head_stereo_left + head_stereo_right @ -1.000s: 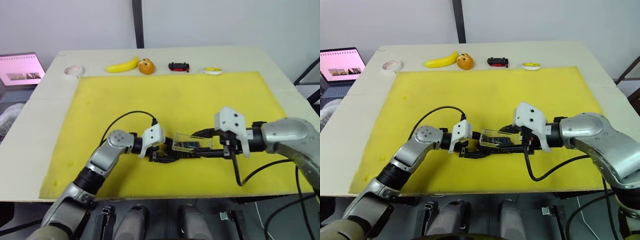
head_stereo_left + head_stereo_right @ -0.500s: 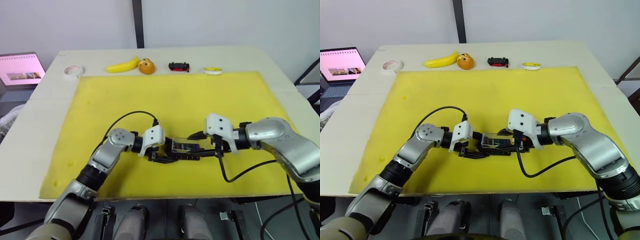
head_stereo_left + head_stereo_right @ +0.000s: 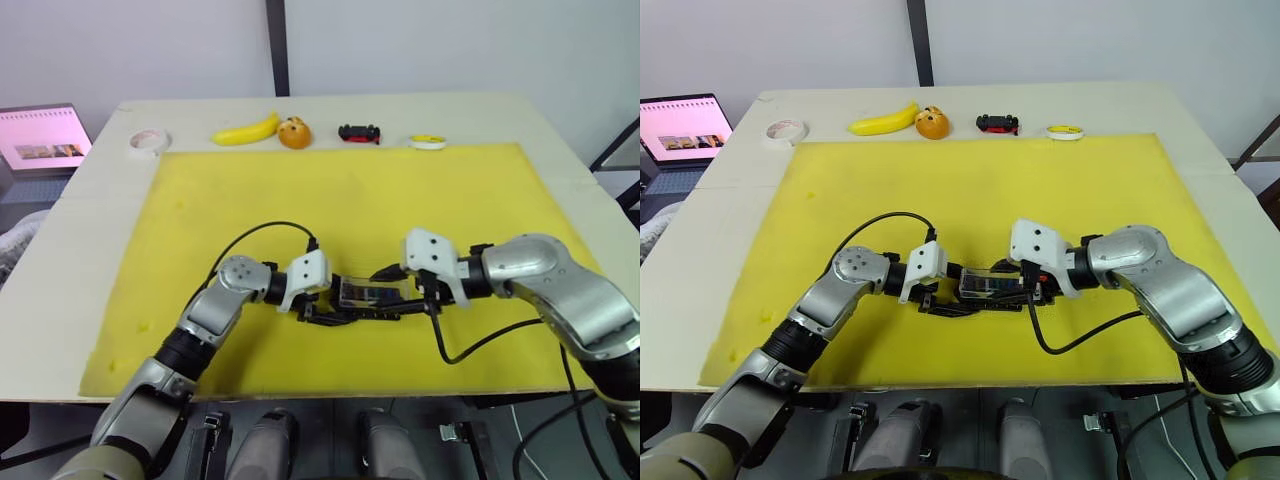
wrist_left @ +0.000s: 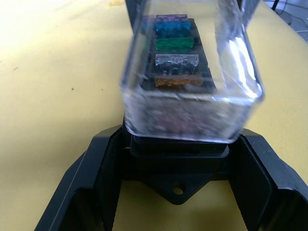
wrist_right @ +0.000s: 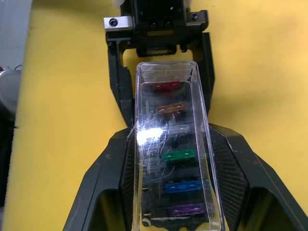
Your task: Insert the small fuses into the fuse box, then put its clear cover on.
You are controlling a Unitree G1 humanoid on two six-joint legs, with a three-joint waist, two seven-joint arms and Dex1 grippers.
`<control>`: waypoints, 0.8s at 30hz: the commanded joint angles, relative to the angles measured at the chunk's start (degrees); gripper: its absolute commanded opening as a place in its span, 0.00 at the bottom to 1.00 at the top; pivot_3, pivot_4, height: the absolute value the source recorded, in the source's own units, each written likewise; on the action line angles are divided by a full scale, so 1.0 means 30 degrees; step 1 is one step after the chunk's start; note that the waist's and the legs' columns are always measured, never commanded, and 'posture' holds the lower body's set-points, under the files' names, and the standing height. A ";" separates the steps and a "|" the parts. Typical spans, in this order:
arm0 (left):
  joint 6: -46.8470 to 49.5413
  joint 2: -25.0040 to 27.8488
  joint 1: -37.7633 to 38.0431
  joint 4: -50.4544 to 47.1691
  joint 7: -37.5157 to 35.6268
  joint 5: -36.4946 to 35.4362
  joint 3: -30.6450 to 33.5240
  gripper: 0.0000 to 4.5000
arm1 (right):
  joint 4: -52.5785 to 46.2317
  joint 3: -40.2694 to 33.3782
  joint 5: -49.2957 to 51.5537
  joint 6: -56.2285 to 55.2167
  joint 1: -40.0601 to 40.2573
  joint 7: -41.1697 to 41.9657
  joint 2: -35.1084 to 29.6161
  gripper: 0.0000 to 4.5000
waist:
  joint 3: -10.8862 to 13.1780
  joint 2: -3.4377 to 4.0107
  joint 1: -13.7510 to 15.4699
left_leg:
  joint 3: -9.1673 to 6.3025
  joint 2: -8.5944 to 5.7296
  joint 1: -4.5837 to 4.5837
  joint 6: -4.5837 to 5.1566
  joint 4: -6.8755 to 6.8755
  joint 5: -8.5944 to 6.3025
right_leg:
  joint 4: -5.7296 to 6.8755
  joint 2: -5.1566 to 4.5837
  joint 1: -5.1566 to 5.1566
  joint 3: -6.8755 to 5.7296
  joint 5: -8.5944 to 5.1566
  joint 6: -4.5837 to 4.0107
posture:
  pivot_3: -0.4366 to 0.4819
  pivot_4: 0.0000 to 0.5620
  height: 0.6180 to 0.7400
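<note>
We see the cover (image 5: 175, 144) sitting over the box (image 4: 175, 144) mid-mat (image 3: 350, 190), blurring the fuses (image 5: 179, 155). Our left claw (image 3: 318, 305) pinches the box; our right claw (image 5: 173, 202) pinches the cover.

Head stereo overhead; wrist cameras close, facing, sharing clear cover (image 5: 175, 149).

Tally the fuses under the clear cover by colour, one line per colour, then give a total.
Through the clear cover, seated in the fuse box:
red fuse: 1
orange fuse: 1
grey fuse: 1
green fuse: 1
blue fuse: 1
purple fuse: 1
Total: 6
</note>
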 commanded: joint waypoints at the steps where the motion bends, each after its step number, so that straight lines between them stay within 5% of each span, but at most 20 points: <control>1: -0.0207 -0.0063 -0.0240 -0.0216 0.0109 0.0081 0.0268 0.57 | -0.0190 -0.0164 -0.0162 -0.0255 -0.0071 0.0242 0.0035 0.37 | 0.0000 0.0000 0.0002 | 0.0000 0.0000 0.0000 -0.0001 0.0000 0.0001 | 0.0000 0.0000 0.0000 -0.0001 0.0000 0.0000 | 0.48 0.27 1.00; 22: 0.0145 -0.0225 -0.0192 -0.0484 0.0277 0.0072 0.0296 0.57 | 0.0784 0.0341 -0.1213 -0.0903 -0.0081 0.0694 0.0422 0.37 | -0.0001 0.0000 0.0003 | 0.0000 -0.0001 0.0001 -0.0009 0.0002 0.0005 | 0.0003 0.0000 0.0000 -0.0001 0.0000 0.0000 | 0.48 0.27 1.00; 24: 0.0148 -0.0218 -0.0157 -0.0503 0.0267 0.0056 0.0300 0.57 | 0.0760 0.0244 -0.1163 -0.0846 -0.0098 0.0725 0.0371 0.61 | -0.0001 0.0000 0.0006 | 0.0000 -0.0001 0.0001 -0.0011 0.0002 0.0006 | 0.0003 0.0000 0.0000 -0.0001 0.0000 0.0000 | 0.48 0.27 1.00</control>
